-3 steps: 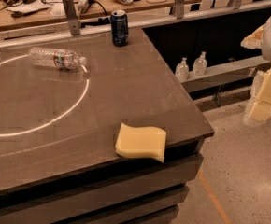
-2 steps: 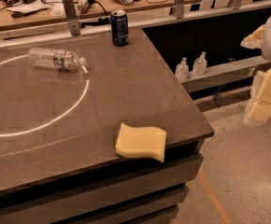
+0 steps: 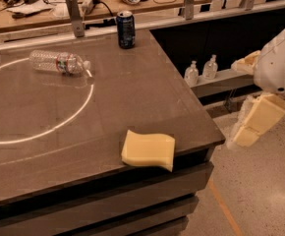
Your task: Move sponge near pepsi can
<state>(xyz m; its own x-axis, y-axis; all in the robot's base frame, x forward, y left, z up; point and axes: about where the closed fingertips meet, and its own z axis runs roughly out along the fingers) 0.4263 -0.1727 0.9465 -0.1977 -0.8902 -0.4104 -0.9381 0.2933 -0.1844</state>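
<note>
A pale yellow, wavy-edged foam sponge [image 3: 148, 149] is seen at the lower centre of the frame, laid flat at the front edge of the dark brown flat surface [image 3: 132, 92]. A small dark blue pepsi can [image 3: 126, 29] with a silver top rim is stood upright at the upper centre, at the far edge of the surface and well apart from the sponge. Its markings cannot be read. A clear plastic water bottle [image 3: 59, 62] is laid on its side at the upper left; a red and white label is wrapped around it, but no words can be made out. A thin pale ring [image 3: 91, 95] is traced across the left part of the surface.

The pale yellow pincer [image 3: 255, 124] is held at the right edge of the frame, off the surface and above the speckled floor [image 3: 260, 191]. It is wide open. Nothing is seen to be held in it.
</note>
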